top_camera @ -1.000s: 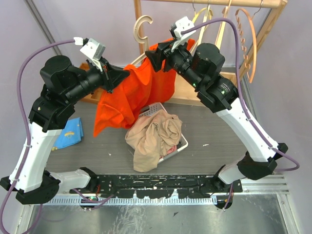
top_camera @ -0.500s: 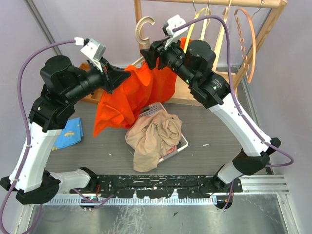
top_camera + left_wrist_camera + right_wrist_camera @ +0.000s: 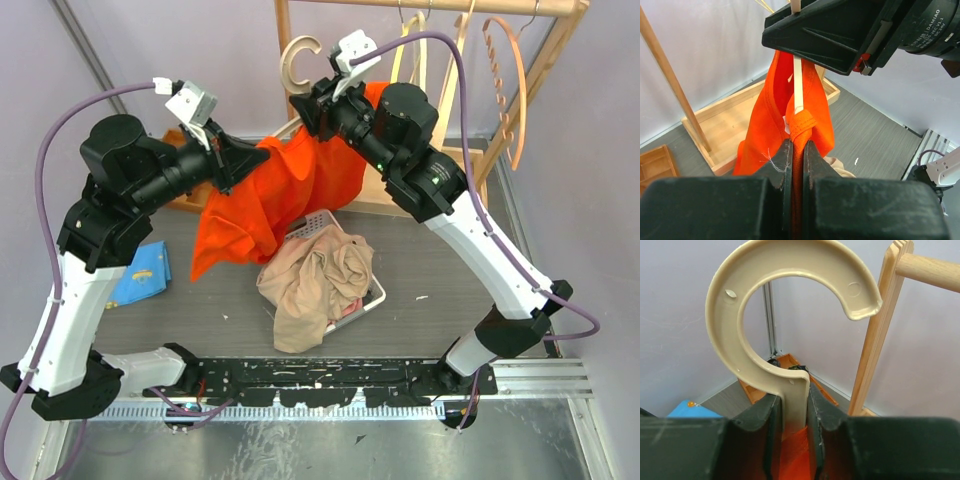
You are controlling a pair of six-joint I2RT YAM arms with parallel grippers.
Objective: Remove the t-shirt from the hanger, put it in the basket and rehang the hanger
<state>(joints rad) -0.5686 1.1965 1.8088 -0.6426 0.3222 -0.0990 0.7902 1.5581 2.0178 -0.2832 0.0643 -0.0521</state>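
Observation:
The orange t-shirt (image 3: 290, 190) hangs from a cream plastic hanger (image 3: 297, 60) held in the air between both arms. My left gripper (image 3: 262, 152) is shut on a fold of the t-shirt (image 3: 805, 110) near its collar, the cloth pinched flat between the jaws of the left gripper (image 3: 797, 150). My right gripper (image 3: 305, 105) is shut on the neck of the hanger (image 3: 720, 315), just below its hook, with orange t-shirt (image 3: 795, 455) showing under the right gripper (image 3: 794, 400). One thin arm of the hanger (image 3: 798, 85) pokes out of the collar.
A white basket (image 3: 377, 295) with beige clothes sits on the table below the t-shirt. A wooden rack (image 3: 430, 5) with several bare hangers (image 3: 510, 90) stands behind. Its wooden base tray (image 3: 400, 190) lies under my right arm. A blue cloth (image 3: 145, 272) lies at left.
My right gripper moved left to the hanger's neck and closed on it. The left gripper kept its hold on the t-shirt and stayed in place.

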